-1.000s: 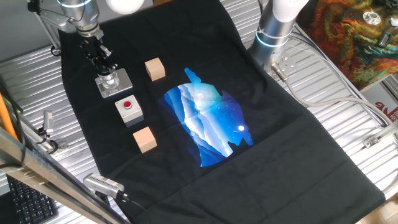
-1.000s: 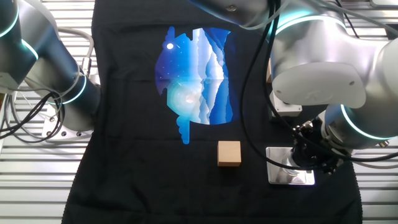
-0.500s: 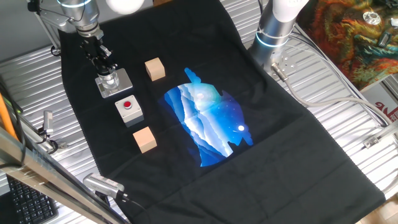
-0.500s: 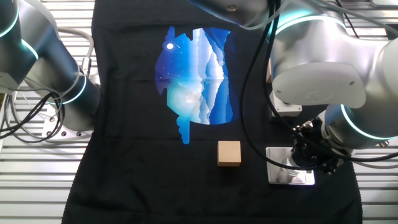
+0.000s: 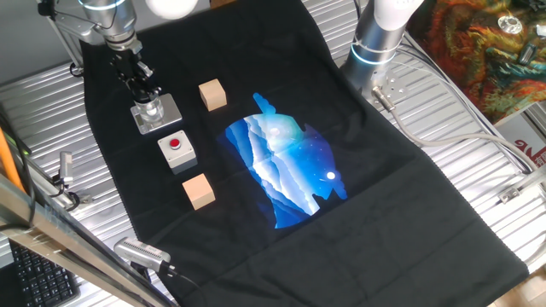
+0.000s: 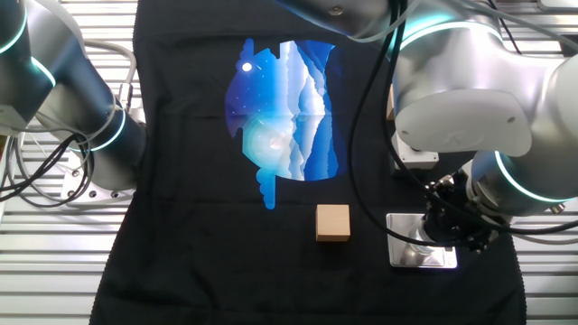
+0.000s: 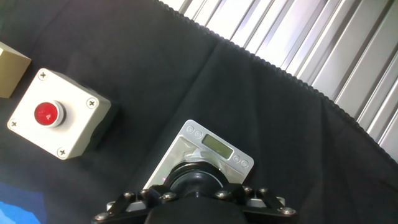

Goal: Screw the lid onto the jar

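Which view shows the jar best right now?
One fixed view: the jar stands on a digital scale, the gripper at its top. The other fixed view mostly shows the scale; the hand view shows the lid, hiding the jar.

mostly hidden — the jar and its cap

the gripper (image 7: 198, 194) covers the lid (image 7: 198, 178) and jar (image 5: 151, 109) — finger contact cannot be told; a wooden cube (image 7: 11, 70) is cut by the hand view's left edge.

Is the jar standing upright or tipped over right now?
Upright. The jar stands straight on a flat digital scale on the black cloth, with the tool directly above it.
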You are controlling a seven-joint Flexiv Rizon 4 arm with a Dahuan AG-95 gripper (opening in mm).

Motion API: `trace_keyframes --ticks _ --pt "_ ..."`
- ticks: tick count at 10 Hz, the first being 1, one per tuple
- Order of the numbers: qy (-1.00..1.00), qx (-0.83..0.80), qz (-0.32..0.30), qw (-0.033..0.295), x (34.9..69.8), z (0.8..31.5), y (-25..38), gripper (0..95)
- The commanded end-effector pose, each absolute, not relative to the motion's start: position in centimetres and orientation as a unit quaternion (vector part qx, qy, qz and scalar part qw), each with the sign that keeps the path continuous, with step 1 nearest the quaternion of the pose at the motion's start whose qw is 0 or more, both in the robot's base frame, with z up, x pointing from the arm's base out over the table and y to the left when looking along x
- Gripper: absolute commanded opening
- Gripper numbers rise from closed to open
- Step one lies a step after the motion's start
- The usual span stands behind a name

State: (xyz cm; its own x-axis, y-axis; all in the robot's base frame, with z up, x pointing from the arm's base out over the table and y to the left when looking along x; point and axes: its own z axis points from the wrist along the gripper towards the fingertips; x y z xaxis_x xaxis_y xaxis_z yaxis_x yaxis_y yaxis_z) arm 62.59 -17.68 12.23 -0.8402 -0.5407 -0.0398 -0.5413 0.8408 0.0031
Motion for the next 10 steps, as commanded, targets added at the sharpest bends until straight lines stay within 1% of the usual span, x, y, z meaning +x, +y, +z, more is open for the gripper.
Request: trace_keyframes --ticks 1,10 --pt "0.959 -0.283 0.008 0.019 62.58 12.26 -17.68 0.0" --pt "0.958 -0.287 0.007 0.024 62.54 12.03 -17.76 0.0"
